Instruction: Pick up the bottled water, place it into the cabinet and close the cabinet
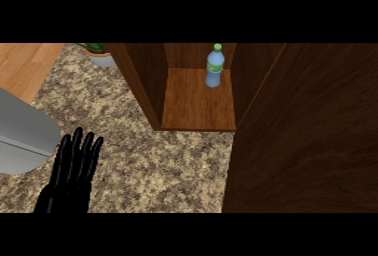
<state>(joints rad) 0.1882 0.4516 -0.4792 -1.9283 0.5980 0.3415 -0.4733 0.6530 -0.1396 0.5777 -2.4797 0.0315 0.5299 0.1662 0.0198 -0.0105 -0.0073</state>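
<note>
Bottled water point(214, 67) upright in cabinet point(196, 106); left hand point(72, 172) well apart, fingers point(77, 146) straight

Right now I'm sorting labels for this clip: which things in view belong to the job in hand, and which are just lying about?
Belong to the job: bottled water, upright on the shelf inside the cabinet; its wood door, seemingly swung open at right; left hand, open, fingers straight, lower left.
Just lying about: potted plant at the top edge; grey rounded object at left.
</note>
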